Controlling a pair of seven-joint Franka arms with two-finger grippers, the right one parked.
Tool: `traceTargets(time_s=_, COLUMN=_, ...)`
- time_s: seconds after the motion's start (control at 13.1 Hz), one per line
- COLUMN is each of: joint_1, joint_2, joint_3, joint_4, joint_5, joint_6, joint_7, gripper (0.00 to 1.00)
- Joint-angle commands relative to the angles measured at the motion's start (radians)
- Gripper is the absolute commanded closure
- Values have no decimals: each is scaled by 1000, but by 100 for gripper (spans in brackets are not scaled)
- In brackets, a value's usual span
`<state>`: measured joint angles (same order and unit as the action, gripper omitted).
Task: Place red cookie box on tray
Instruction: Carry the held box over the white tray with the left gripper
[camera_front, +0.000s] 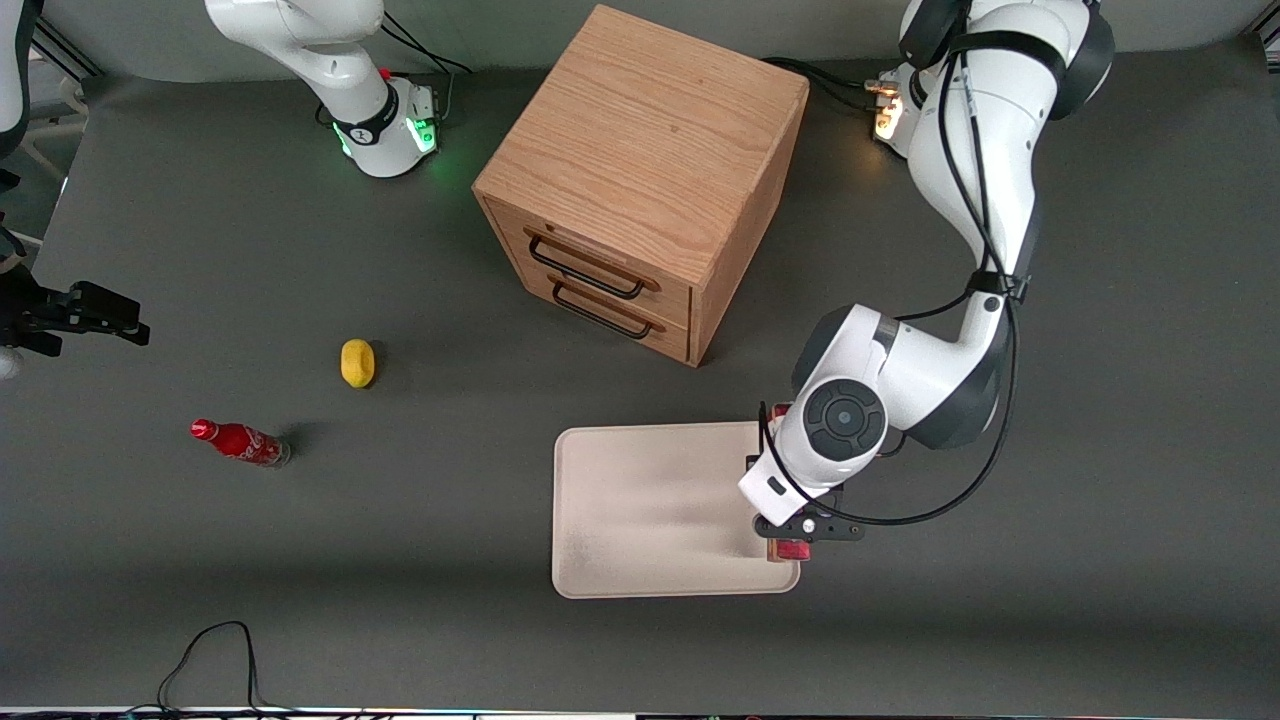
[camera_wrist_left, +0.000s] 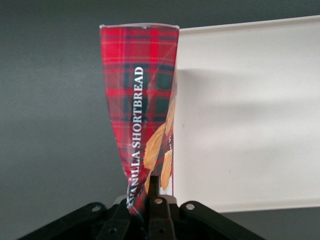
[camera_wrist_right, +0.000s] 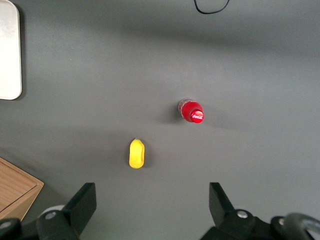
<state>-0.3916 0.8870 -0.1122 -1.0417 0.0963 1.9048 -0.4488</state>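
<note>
My left gripper (camera_front: 800, 530) is shut on the red cookie box (camera_wrist_left: 140, 100), a tartan carton with cookie pictures, pinching its middle so the carton creases between the fingers (camera_wrist_left: 155, 187). The box stands on edge, pointing away from the wrist. It sits along the edge of the cream-white tray (camera_front: 650, 500) at the working arm's end. In the front view the wrist hides most of the box, and only a red sliver (camera_front: 792, 549) shows at each end. The tray also shows in the left wrist view (camera_wrist_left: 250, 125). I cannot tell whether the box touches it.
A wooden two-drawer cabinet (camera_front: 640, 180) stands farther from the camera than the tray. A yellow object (camera_front: 357, 362) and a small red soda bottle (camera_front: 238, 441) lie toward the parked arm's end. A black cable (camera_front: 210, 660) loops at the table's near edge.
</note>
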Motion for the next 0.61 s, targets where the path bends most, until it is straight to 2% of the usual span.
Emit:
traceTargets(time_s=0.0, joint_1=-10, joint_2=44, joint_3=3, joint_4=9, joint_5=14, joint_6=51, joint_7=4, gripper=100)
traceTargets(time_s=0.53, joint_1=-24, joint_2=85, joint_3=5, joint_4=8, joint_5=26, joint_6=131, joint_7=-96, gripper=100)
